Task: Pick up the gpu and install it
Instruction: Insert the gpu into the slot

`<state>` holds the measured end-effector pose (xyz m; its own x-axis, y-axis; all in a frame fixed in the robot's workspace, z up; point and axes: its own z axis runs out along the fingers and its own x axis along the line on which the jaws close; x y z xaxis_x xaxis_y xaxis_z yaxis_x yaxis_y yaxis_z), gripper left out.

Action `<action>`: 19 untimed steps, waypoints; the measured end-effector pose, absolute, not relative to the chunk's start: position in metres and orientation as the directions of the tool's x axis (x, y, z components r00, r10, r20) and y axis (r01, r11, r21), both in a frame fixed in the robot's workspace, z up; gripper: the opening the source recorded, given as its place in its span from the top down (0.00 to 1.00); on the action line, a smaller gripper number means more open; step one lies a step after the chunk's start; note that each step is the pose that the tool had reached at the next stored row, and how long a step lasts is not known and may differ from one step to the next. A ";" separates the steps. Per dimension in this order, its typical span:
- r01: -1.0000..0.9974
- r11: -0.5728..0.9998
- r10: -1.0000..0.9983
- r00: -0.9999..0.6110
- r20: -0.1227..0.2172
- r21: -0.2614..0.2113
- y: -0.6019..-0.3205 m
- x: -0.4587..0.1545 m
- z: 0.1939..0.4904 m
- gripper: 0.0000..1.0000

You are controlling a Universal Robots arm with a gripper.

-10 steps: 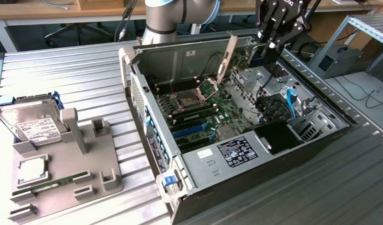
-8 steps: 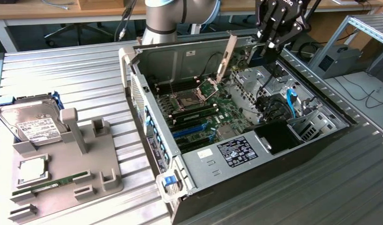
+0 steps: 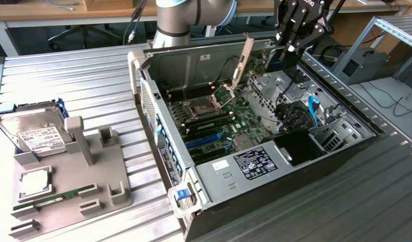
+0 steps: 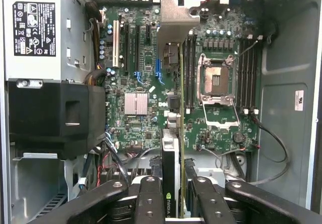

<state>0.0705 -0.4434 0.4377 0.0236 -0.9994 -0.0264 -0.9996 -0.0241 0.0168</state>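
One gripper (image 4: 175,184) — partly closed — seemingly clamps the gpu (image 4: 170,156) edge-on.

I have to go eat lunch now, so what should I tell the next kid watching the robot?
Gripper: shut on the gpu, with the card edge-on between its fingers.
Gpu: held over the motherboard of the open computer case, with its silver bracket at the far end from the wrist.
Done: the gpu is picked up and over the case.
Left: it is not yet seated in a slot.
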 end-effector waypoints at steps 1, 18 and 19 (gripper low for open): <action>-1.000 -0.022 -0.999 0.022 -0.026 0.017 -0.443 0.070 0.438 0.73; -1.000 -0.018 -0.999 0.018 -0.027 0.017 -0.443 0.067 0.438 0.73; -1.000 -0.018 -0.999 0.018 -0.027 0.017 -0.443 0.066 0.438 0.73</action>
